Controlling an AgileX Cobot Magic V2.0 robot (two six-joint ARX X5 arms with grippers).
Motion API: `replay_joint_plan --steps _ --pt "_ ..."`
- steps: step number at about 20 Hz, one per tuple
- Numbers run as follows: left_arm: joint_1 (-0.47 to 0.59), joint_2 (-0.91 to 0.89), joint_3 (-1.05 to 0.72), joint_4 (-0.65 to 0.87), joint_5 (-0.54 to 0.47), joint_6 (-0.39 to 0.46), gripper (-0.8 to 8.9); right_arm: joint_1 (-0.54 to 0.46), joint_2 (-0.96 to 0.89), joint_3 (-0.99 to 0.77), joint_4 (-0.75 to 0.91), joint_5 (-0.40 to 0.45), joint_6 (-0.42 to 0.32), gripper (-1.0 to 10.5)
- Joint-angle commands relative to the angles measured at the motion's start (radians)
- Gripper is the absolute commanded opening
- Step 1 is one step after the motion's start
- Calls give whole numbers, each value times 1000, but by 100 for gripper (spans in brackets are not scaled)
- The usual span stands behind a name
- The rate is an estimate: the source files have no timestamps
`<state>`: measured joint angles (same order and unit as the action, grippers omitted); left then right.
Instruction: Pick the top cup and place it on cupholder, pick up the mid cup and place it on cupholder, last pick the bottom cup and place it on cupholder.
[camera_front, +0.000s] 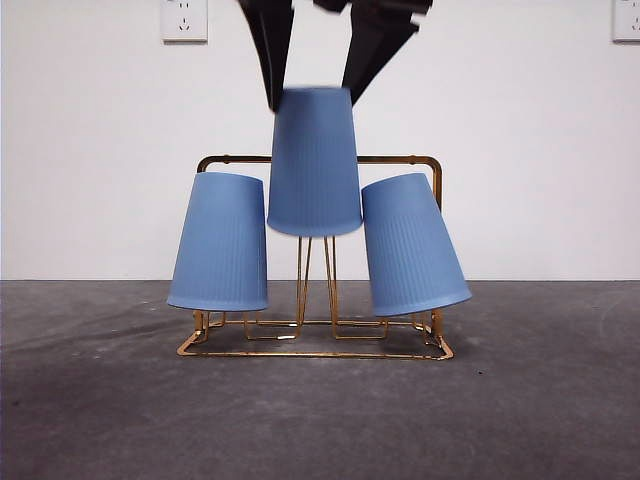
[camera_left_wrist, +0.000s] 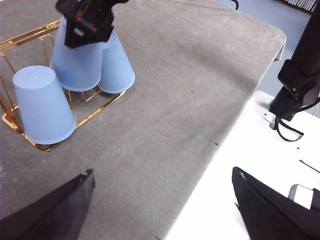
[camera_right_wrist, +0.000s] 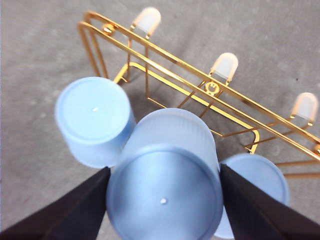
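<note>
The gold wire cupholder (camera_front: 235, 158) stands mid-table with three upside-down blue cups over it. The left cup (camera_front: 220, 240) and the right cup (camera_front: 412, 245) lean inward on their pegs. Between them the middle cup (camera_front: 314, 165) is upright and sits higher. My right gripper (camera_front: 312, 100) comes down from above and is shut on that cup's closed end (camera_right_wrist: 164, 200), one jaw against each side. Three free white-tipped pegs (camera_right_wrist: 224, 66) show behind the cups. My left gripper (camera_left_wrist: 162, 200) is open and holds nothing, away from the rack (camera_left_wrist: 30, 35) near the table's edge.
The grey felt table (camera_front: 320, 420) stretches in front of the rack. A white wall with two sockets (camera_front: 184, 18) stands behind. The felt edge (camera_left_wrist: 215, 145) borders a white surface carrying a black arm base with cables (camera_left_wrist: 295, 85).
</note>
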<state>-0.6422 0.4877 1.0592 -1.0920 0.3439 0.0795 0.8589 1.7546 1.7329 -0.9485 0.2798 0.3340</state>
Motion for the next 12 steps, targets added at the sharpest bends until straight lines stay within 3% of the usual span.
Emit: replay_joint_plan --steps 1,12 --pt "-7 1 8 11 5 6 437 -10 49 21 26 -24 -27 265" --pt "-7 1 8 11 5 6 437 -51 149 21 66 -55 -36 304"
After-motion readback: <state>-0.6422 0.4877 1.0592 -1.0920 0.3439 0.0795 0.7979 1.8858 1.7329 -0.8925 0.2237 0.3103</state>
